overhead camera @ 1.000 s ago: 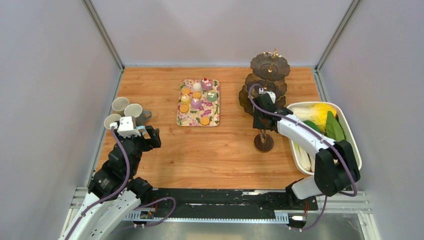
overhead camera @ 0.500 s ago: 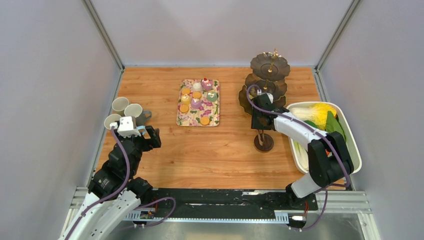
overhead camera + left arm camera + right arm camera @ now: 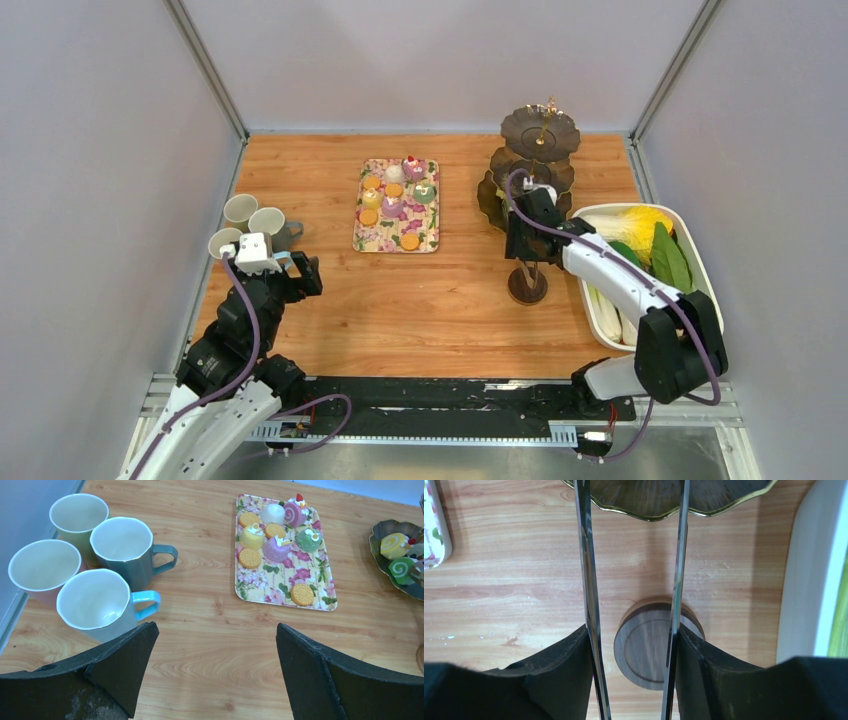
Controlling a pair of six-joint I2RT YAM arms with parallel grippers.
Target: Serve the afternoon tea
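Top external shows the dark scalloped three-tier stand [image 3: 525, 130], gold rod [image 3: 548, 107] upright.

A white tub [image 3: 620, 207] of vegetables [image 3: 668, 255] sits on the wooden table [image 3: 450, 320].

The left arm [image 3: 235, 330] is held folded at the near left, the left gripper [image 3: 215, 630] spread fully wide. The right arm [image 3: 605, 265] is extended forward, wrist pitched down, the right gripper [image 3: 633, 635] clamped on metal tongs [image 3: 585, 570].

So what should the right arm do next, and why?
Probably carry the tongs left to the flowered tray to pick up a sweet: the right gripper already holds them, and there are still sweets on the tray.
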